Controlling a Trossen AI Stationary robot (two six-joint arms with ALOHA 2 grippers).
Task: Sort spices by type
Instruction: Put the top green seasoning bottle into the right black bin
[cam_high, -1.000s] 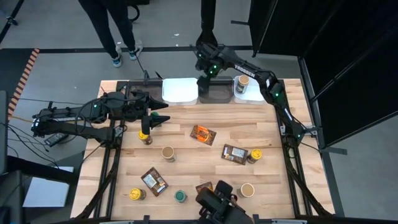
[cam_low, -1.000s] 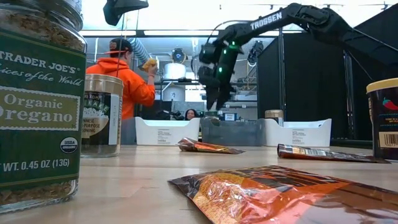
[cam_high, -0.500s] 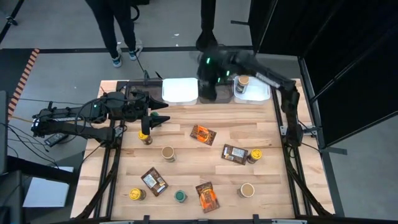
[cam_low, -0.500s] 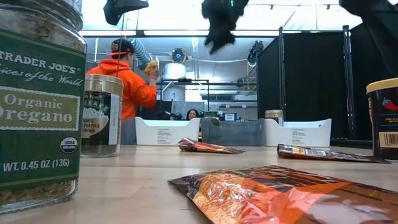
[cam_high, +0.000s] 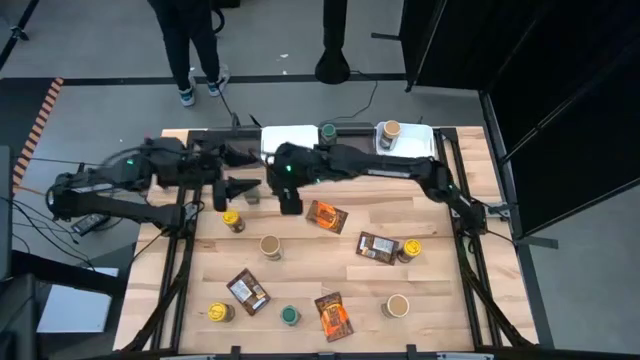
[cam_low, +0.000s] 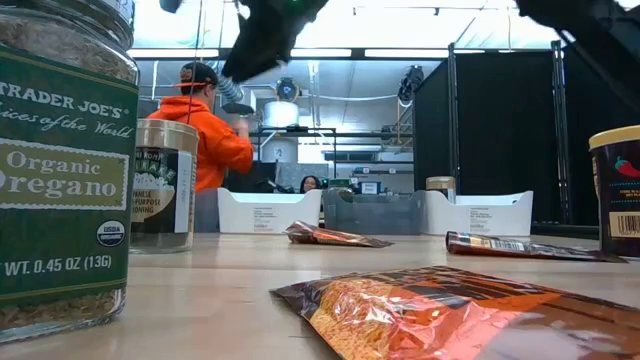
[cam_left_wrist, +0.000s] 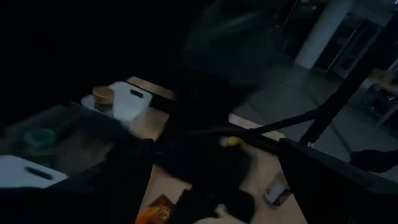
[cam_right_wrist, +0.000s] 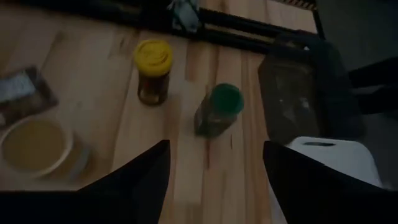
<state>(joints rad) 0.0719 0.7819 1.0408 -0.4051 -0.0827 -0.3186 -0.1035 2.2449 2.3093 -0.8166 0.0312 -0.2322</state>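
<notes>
The spices are scattered over the table in the high view. They include a yellow-lidded jar (cam_high: 232, 220), a tan-lidded jar (cam_high: 270, 245), orange-brown packets (cam_high: 326, 215) (cam_high: 378, 247) and more jars along the near edge. My right gripper (cam_high: 289, 202) reaches across to the table's left half and is open. In its wrist view, the right gripper (cam_right_wrist: 217, 180) stands short of a green-lidded jar (cam_right_wrist: 217, 111) and the yellow-lidded jar (cam_right_wrist: 153, 78), both upright on the wood. My left gripper (cam_high: 243, 169) hovers just beyond them, open. The left wrist view is dark and blurred.
Bins line the far edge: a white bin (cam_high: 290, 145), a dark bin (cam_right_wrist: 298, 93) to its left, and a white bin (cam_high: 405, 140) on the right holding a tan-lidded jar (cam_high: 390, 132). An oregano jar (cam_low: 60, 170) stands close to the low camera. A person (cam_low: 205, 130) works behind the table.
My right arm has swung from above the bins at the far edge up and toward the table's left, and now lies stretched across the table's middle. My left gripper has drawn back a little toward the far left, away from the yellow-lidded jar.
</notes>
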